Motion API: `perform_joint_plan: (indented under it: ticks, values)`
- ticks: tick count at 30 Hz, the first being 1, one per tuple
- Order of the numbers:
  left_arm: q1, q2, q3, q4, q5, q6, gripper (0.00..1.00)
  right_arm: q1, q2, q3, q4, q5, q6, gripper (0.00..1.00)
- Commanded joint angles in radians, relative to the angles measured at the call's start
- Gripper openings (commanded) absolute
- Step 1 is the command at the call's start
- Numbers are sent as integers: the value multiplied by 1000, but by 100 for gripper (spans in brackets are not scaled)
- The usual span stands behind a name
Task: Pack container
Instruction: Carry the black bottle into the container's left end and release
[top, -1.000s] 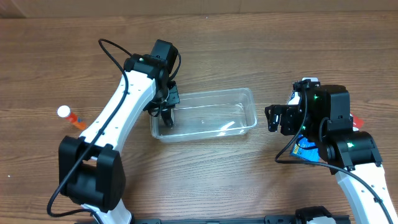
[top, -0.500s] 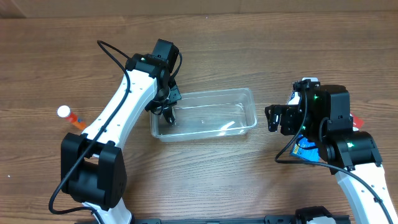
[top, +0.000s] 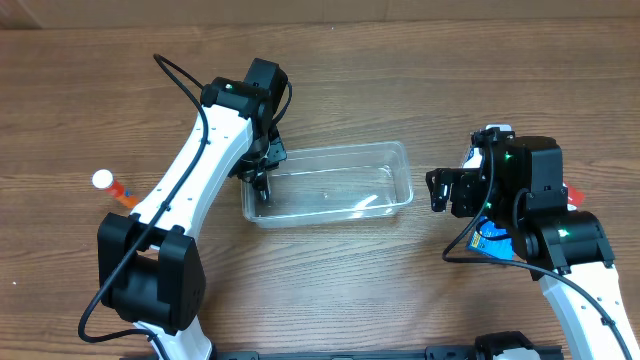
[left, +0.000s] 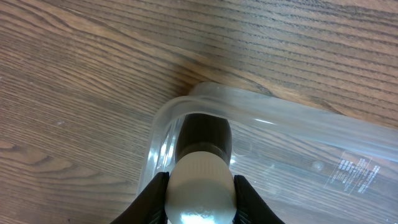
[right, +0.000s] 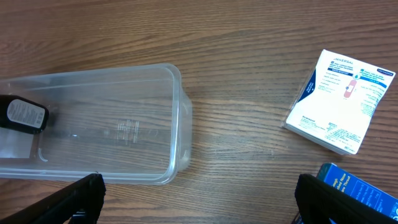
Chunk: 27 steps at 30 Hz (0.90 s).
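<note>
The container (top: 340, 152), a clear plastic tub, lies mid-table. My left gripper (top: 262, 188) reaches into its left end and is shut on a dark bottle with a white cap (left: 204, 134). In the left wrist view the fingers (left: 199, 199) clamp the cap, and the bottle points down into the tub's corner (left: 298, 115). The right wrist view shows the bottle's dark body (right: 23, 115) inside the tub (right: 177, 118). My right gripper (top: 440, 190) is open and empty, right of the tub, its fingers wide apart (right: 196, 199).
An orange bottle with a white cap (top: 112, 186) lies at the far left. A white box (right: 341, 102) and a blue box (right: 354, 190) lie by my right arm. Bare wood separates the tub from the boxes.
My left gripper has turned slightly and shifted a little towards the tub's left end wall with the bottle. The right arm has not moved.
</note>
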Motion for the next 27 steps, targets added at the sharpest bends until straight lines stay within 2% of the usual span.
perform_joint_plan:
  ticks: [1, 3, 4, 5, 7, 9, 12, 20, 23, 25, 27]
  values:
    - [0, 6, 29, 0, -29, 9, 5, -1, -2, 31, 6, 10, 5, 100]
    - [0, 6, 29, 1, -29, 9, 5, -1, -2, 31, 6, 10, 5, 100]
    - [0, 6, 29, 1, -29, 9, 11, -1, -2, 31, 6, 10, 5, 100]
    - [0, 6, 29, 1, -29, 9, 23, -1, -2, 31, 6, 10, 5, 100]
    - [0, 6, 28, 0, -28, 9, 31, -1, -2, 31, 6, 10, 5, 100]
    - [0, 6, 28, 1, -28, 9, 48, -1, -2, 31, 6, 10, 5, 100]
    - [0, 6, 28, 0, -28, 9, 57, -1, -2, 31, 6, 10, 5, 100]
    - [0, 6, 32, 2, -28, 25, 55, -1, -2, 31, 5, 10, 5, 100]
    - [0, 3, 112, -47, -52, 50, 55, -1, -2, 31, 5, 10, 5, 100]
    - [0, -12, 190, -104, -101, 51, 62, -1, -2, 31, 5, 10, 5, 100]
    - [9, -39, 258, -159, -127, 54, 78, -1, -2, 31, 5, 10, 5, 100]
